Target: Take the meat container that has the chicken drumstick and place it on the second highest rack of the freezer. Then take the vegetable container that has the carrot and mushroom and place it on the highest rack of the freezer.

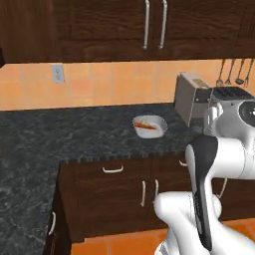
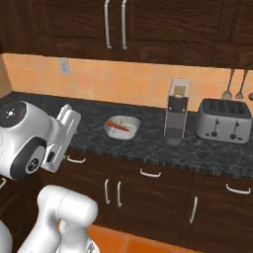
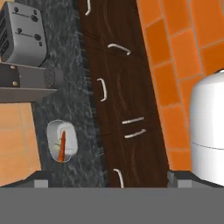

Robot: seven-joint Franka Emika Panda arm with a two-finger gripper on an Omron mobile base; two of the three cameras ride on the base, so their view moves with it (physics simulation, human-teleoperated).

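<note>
Fingertips of the gripper rise at the two lower corners of the hand view, spread as wide as they go, and we see nothing between them. Beyond them we look down on the dark speckled counter and the brown cabinet fronts with their pale handles.

On the counter we find the vegetable container, a shallow white tray standing alone near the tiled back wall. The carrot lies across its floor; in the hand view it appears as a thin orange streak. We cannot make out the mushroom with certainty.

To the right of the tray, in the right base view, we see a tall grey coffee machine and, further right, a silver toaster, both on the same counter and apart from the tray. Utensils hang on the wall above the toaster.

The white arm stands well short of the tray, touching nothing on the counter.
</note>
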